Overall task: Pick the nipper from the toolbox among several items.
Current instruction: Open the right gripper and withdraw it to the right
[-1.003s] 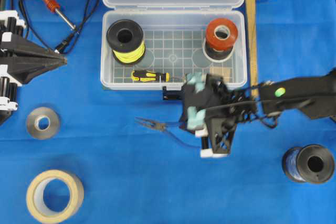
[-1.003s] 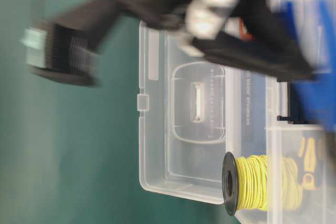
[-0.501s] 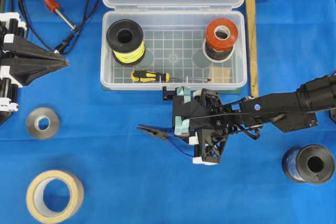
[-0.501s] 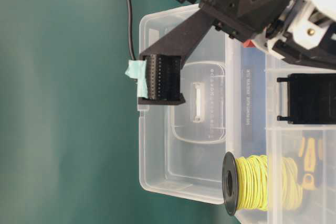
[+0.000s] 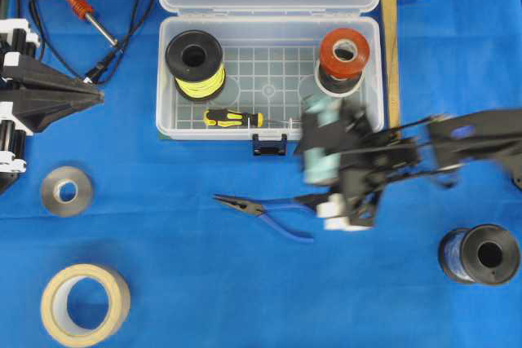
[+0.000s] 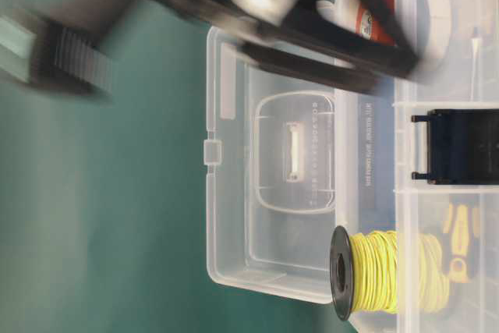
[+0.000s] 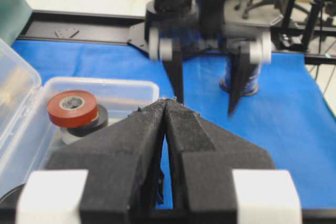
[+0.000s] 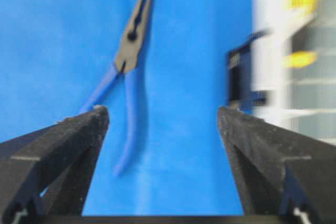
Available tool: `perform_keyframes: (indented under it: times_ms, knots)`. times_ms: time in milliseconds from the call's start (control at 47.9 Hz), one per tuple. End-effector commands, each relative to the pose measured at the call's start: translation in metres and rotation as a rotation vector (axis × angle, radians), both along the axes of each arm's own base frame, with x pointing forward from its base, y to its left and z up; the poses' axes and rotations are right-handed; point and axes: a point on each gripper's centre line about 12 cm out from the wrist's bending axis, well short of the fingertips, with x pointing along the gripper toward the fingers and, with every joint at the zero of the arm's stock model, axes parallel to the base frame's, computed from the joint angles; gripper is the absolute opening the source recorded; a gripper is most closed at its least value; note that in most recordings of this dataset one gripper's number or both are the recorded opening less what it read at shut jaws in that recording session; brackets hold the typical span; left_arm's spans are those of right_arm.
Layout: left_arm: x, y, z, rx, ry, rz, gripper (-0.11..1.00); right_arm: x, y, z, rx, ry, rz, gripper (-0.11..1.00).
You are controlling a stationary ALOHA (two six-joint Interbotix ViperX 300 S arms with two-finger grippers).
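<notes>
The nipper (image 5: pixel 263 212) lies flat on the blue bench (image 5: pixel 188 283) just below the toolbox (image 5: pixel 269 79), near the middle of the overhead frame, its dark pointed tips aimed left and its 2 blue handles trailing right. Nothing grips it. The right end effector (image 5: pixel 326 181) is motion-blurred just right of the handles, overlapping the lower right corner of the toolbox. In the right wrist view its 2 fingers (image 8: pixel 58 150) stand wide apart at the lower corners of the frame, with the nipper (image 8: pixel 126 72) lying free on the cloth between and beyond them, clear of both.

The toolbox sits open in the upper middle of the overhead frame, lid folded back. Inside it are a spool of yellow wire (image 5: pixel 196 63) at left, a red tape roll (image 5: pixel 342 50) stacked on a dark one at right, and a yellow-and-black screwdriver (image 5: pixel 232 118) along the front wall.

The left end effector (image 5: pixel 77 97) rests at the left edge of the overhead frame, its fingers pressed together to a point, holding nothing; the left wrist view shows the same closed tips (image 7: pixel 167 103).

Also on the bench: a red-handled soldering iron (image 5: pixel 77 6) at upper left, a grey tape roll (image 5: pixel 67 191), a tan tape roll (image 5: pixel 85 305) at lower left, and a blue wire spool (image 5: pixel 479 254) at lower right.
</notes>
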Motion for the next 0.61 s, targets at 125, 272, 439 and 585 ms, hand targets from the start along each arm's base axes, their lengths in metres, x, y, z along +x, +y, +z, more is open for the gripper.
perform_keyframes:
  times_ms: [125, 272, 439, 585]
  knots:
    - [0.001, 0.000, 0.004, -0.003, -0.011, 0.000, 0.00, -0.054, -0.022, 0.047, -0.031, -0.171, -0.021, 0.83]
    - [0.001, 0.000, 0.004, -0.003, -0.011, 0.002, 0.00, -0.094, -0.027, 0.061, -0.022, -0.313, -0.012, 0.83]
    - [0.001, 0.000, 0.004, 0.000, -0.011, 0.002, 0.00, -0.131, -0.029, 0.062, -0.030, -0.416, 0.000, 0.83]
    - [0.001, 0.000, 0.004, 0.000, -0.011, 0.002, 0.00, -0.151, -0.031, 0.053, -0.034, -0.442, 0.000, 0.83]
